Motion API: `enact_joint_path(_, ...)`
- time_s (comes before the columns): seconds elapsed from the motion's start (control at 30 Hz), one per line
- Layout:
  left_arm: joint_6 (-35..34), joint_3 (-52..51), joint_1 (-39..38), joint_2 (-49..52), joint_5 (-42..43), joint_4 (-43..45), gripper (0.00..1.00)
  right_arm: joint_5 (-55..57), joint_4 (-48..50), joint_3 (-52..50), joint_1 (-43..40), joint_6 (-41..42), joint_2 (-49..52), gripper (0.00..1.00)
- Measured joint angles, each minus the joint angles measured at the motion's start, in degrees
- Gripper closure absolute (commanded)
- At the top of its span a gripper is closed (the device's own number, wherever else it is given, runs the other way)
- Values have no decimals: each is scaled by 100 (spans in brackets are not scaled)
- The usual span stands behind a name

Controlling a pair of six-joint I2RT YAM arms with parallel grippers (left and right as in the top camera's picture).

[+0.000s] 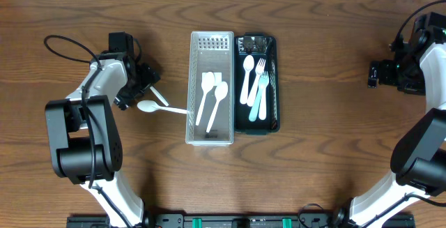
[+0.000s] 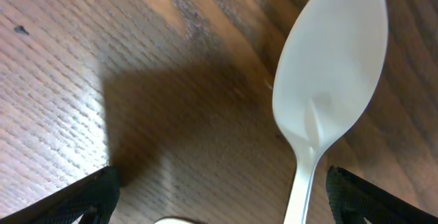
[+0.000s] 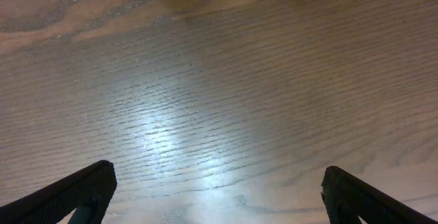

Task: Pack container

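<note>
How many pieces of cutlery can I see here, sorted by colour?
White: 7 (two loose spoons, two in the clear tray, three in the black tray)
Light blue: 1 (light blue piece, in the black tray)
Total: 8

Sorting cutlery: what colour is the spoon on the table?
The spoon is white; left wrist view.

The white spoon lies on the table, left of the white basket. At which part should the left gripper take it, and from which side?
Probably at mid-handle, from straight above, with the left gripper jaws across it. The spoon lies flat, its bowl is wide and rounded, and the handle's end is close to the basket.
</note>
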Motion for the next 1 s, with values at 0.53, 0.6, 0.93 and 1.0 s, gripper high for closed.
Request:
enact_joint_path(0.53, 243, 730, -369, 345, -195, -494, 2, 2, 0, 0, 0, 0, 0, 1)
enact_joint_path(0.6, 243, 730, -369, 431, -199, -496, 2, 2, 0, 0, 0, 0, 0, 1)
enact_joint_path(0.93, 243, 730, -369, 455, -219, -466, 2, 2, 0, 0, 0, 0, 0, 1)
enact_joint_path(1.0, 243, 730, -369, 455, -219, -463, 2, 2, 2, 0, 0, 0, 0, 1)
